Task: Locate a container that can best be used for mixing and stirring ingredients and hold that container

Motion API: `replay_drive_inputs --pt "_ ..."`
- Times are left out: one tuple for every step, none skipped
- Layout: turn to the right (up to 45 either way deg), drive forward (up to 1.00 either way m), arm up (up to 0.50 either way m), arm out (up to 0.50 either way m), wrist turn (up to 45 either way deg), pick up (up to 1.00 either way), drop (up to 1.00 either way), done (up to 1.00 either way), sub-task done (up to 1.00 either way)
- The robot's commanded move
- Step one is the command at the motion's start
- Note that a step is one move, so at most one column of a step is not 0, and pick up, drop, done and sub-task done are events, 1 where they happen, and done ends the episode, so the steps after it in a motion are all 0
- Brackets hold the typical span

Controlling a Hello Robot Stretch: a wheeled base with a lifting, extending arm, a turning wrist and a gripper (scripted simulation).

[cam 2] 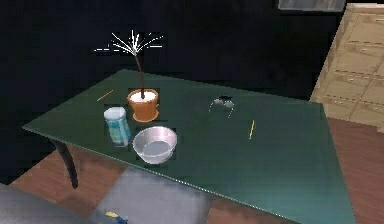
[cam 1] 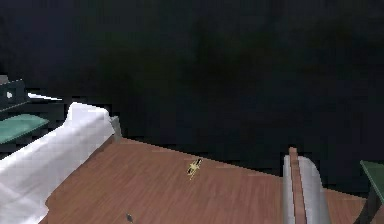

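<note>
The bowl (cam 2: 155, 146) sits by the table's (cam 2: 290, 160) near edge, left of the arm side view's middle, just beside a cup (cam 2: 117, 126). I cannot tell the pincer's state.

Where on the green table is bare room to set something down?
In the arm side view, the widest bare patch is the right end of the table, past the yellow pencil. Another lies along the near edge, right of the metal bowl. The left part is crowded: the potted plant, the pale cup and the bowl stand close together.
</note>
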Motion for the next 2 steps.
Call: replay_drive_inputs --pt "0.0 0.0 0.5 0.0 0.0 0.0 0.0 0.0 0.0" --pt "0.0 0.0 0.34 0.0 0.0 0.0 0.0 0.0 0.0"
